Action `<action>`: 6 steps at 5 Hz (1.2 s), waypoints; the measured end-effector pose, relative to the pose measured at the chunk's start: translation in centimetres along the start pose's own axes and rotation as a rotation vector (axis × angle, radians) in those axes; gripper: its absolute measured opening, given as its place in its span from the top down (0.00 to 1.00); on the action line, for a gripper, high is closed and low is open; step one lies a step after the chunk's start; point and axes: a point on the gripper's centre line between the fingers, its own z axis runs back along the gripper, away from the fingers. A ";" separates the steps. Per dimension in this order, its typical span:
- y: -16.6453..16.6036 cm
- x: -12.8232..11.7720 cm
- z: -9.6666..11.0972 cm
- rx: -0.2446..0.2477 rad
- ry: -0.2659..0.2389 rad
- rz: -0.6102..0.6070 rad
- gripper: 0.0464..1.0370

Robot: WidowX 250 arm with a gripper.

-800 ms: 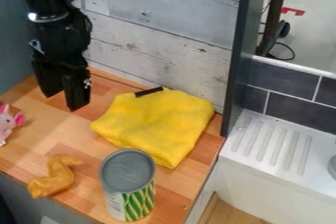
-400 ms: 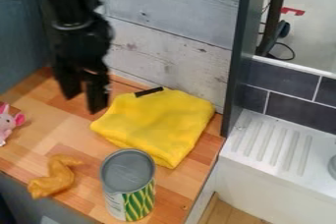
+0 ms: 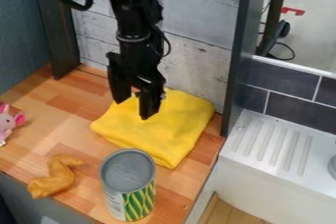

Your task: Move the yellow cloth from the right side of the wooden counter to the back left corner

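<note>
So there's the wooden bench (image 3: 59,132), with the black arm (image 3: 134,24) hanging over its back part. The folded yellow cloth (image 3: 164,132) lies near the back wall, and the gripper (image 3: 133,108) is over its upper left part, fingers apart, holding nothing. Looks like lining-up over the cloth to me, and closing on it would call for getting fabric between the fingers first. Can't tell if they're touching it. The can (image 3: 129,183) stands just in front, then the brown toy food (image 3: 58,176) and pink toy (image 3: 8,122) off left.
</note>
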 end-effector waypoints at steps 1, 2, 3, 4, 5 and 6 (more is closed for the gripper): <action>-0.3 1.5 -2.1 -0.033 -0.022 0.016 0.04; -0.1 2.5 -3.7 -0.026 0.023 0.013 0.04; -0.4 2.4 -5.6 -0.023 0.027 0.009 0.04; -0.2 2.4 -7.2 -0.021 0.037 -0.011 0.04; 1.8 2.0 -7.5 -0.004 0.062 0.009 0.04; 4.3 1.4 -7.4 0.037 0.079 0.031 0.04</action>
